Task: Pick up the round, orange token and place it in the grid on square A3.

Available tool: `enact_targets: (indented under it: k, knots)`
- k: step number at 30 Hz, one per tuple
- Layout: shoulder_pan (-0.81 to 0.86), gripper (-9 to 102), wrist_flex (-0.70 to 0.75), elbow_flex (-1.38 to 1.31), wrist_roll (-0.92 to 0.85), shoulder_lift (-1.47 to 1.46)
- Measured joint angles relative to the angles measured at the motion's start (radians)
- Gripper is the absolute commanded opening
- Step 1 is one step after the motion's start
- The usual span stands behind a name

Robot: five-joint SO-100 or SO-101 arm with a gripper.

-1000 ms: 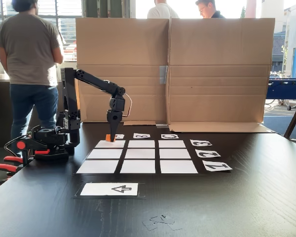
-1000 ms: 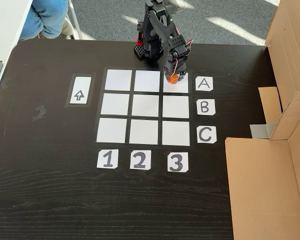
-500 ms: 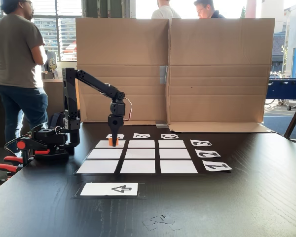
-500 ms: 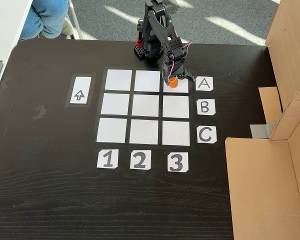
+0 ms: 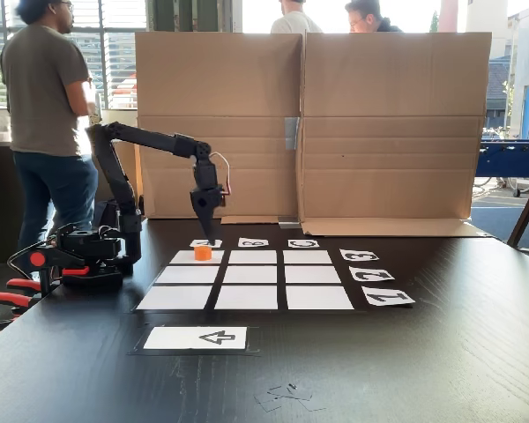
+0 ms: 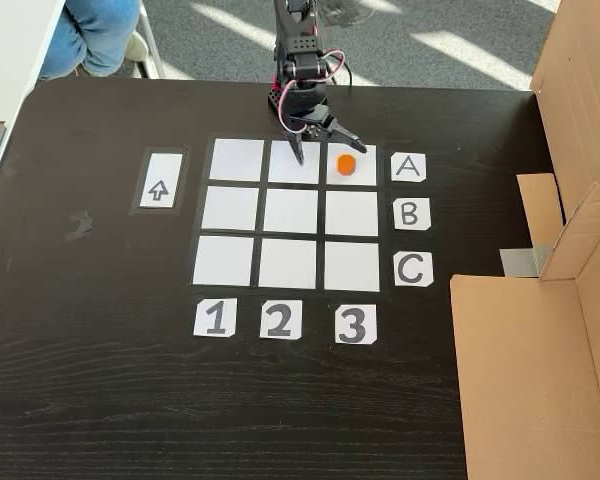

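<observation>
The black two-finger hand [image 6: 320,143] hangs above the grid with its fingers spread apart and nothing between them; in the side fixed view the hand [image 5: 210,231] is raised clear of the paper, its tips pointing down just behind the token.

The round, orange token [image 6: 345,164], a short bright-orange cylinder with a flat top, sits alone on a white paper square [image 6: 356,172] in the corner of the grid, in line with the "A" label card [image 6: 408,168] and the "3" label card [image 6: 355,324]. In the side fixed view the token [image 5: 203,253] stands upright on that cell, touching no other thing. It lies well inside the square's edges, slightly toward the middle column.

The 3x3 grid of white paper rectangles [image 6: 290,212] lies flat on the dark wooden table [image 6: 100,350], its other eight cells bare.

By these views the placing looks done: token on A3, hand released. What seems left is only for the arm to pull away from the grid without brushing the token.
</observation>
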Motion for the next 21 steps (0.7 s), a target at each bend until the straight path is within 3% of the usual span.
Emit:
enact_targets:
  k: [2,4,6,10,15,17,21]
  knots:
    - [0.097,44,-0.005,-0.032,0.049,0.023]
    - [0.282,10,-0.029,-0.156,0.149,0.046]
    - [0.511,1,-0.137,-0.337,0.308,0.058]
    - [0.893,0,-0.362,-0.526,0.561,0.094]
    - [1.322,0,-0.491,-0.526,0.917,0.155]
    - [1.536,0,-0.535,-0.425,1.028,0.244]
    - [1.733,0,-0.657,-0.066,1.081,0.509]
